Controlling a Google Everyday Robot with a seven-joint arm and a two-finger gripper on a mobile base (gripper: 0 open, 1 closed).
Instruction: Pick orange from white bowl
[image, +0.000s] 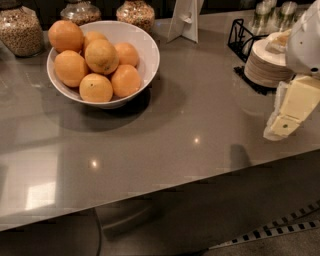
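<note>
The white bowl (148, 52) stands at the back left of the grey counter and holds several oranges. The orange (101, 56), large, paler and more yellow than the rest, lies on top in the middle of the pile. My gripper (285, 117), cream-coloured and pointing down, hangs at the right edge of the view above the counter's right end. It is far to the right of the bowl and holds nothing that I can see.
A stack of small white dishes (267, 62) in a black rack stands just behind the gripper. Glass jars (20, 30) line the back left. A white card stand (184, 20) is behind the bowl. The counter's front edge (165, 187) runs diagonally below.
</note>
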